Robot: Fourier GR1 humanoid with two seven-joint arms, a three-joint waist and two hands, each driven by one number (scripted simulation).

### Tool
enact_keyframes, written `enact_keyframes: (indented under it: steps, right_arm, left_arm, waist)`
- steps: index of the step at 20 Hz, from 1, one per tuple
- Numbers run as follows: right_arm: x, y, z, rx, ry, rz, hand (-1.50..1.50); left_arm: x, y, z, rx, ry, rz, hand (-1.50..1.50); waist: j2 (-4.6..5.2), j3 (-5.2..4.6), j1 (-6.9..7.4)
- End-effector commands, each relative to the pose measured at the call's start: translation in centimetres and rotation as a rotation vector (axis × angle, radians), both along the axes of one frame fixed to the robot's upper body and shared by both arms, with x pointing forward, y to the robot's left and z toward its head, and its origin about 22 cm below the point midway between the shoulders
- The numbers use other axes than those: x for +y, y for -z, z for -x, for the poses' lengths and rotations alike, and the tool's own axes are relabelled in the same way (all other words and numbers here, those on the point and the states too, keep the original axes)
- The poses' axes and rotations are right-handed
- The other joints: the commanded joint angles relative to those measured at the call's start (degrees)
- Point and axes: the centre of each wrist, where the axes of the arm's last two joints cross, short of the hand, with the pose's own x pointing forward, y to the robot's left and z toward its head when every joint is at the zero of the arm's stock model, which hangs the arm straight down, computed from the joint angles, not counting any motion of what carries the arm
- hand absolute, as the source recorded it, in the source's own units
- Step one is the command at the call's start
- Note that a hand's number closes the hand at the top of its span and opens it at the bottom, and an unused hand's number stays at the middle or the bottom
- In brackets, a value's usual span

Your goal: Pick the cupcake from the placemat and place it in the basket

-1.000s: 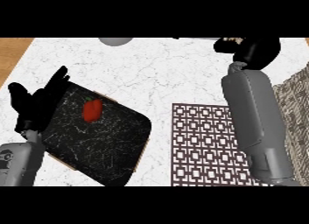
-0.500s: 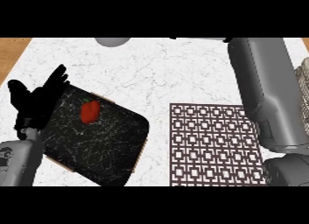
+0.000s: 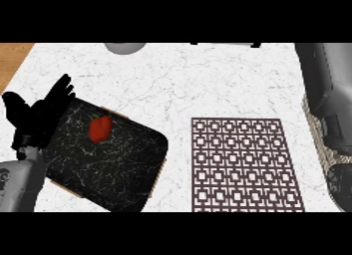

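A brown lattice placemat (image 3: 245, 164) lies flat at centre right with nothing on it. No cupcake shows anywhere. My left hand (image 3: 37, 118) is open at the left, fingers up, beside a black marbled board (image 3: 112, 164) that carries a small red item (image 3: 99, 128). My right forearm (image 3: 334, 94) runs up the right edge, and its hand is out of the picture. A strip of the woven basket (image 3: 327, 155) peeks out from behind that arm.
A grey bowl (image 3: 125, 48) sits at the counter's far edge, with a dark object (image 3: 224, 44) to its right. Brown wooden floor (image 3: 5, 64) shows past the counter's left edge.
My right arm swung right; its hand, seen at the top a second ago, has left the view. The arm now covers most of the basket. The left hand barely moved.
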Motion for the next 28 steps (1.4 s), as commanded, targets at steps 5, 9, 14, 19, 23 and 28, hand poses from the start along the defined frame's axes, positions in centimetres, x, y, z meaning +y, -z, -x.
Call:
enact_keyframes:
  steps: [5, 9, 14, 19, 23, 28]
  right_arm:
    - [-3.3, 0.3, -0.1, 0.023, 0.290, -0.105, 1.50]
    - [-5.4, 0.6, 0.3, 0.009, 0.309, -0.103, 1.50]
    - [-5.2, 3.8, 0.6, 0.061, 0.310, -0.105, 1.50]
    - [-7.8, 6.1, 1.6, -0.005, 0.288, -0.133, 1.50]
    - [-10.5, 8.0, 3.0, -0.019, 0.293, -0.133, 1.50]
    - [-12.7, 8.1, 4.6, -0.140, 0.439, -0.161, -1.50]
  left_arm:
    - [0.3, 0.7, 0.7, 0.013, -0.025, 0.005, 0.00]
    - [0.6, 1.0, 0.9, 0.010, -0.042, -0.004, 0.00]
    - [1.7, 1.2, 1.4, 0.029, -0.057, -0.015, 0.00]
    - [2.5, 0.5, 2.2, 0.028, -0.058, 0.000, 0.00]
    - [2.8, 1.7, 1.3, 0.029, -0.086, -0.007, 0.00]
    - [2.2, 0.5, 1.2, 0.022, -0.079, -0.005, 0.00]
  waist:
    - [-0.58, 0.08, -1.41]
    - [-0.87, 0.11, -2.35]
    - [-1.15, 0.10, -3.02]
    - [-1.32, 0.15, -3.10]
    - [-1.26, 0.12, -4.26]
    - [-1.24, 0.13, -3.70]
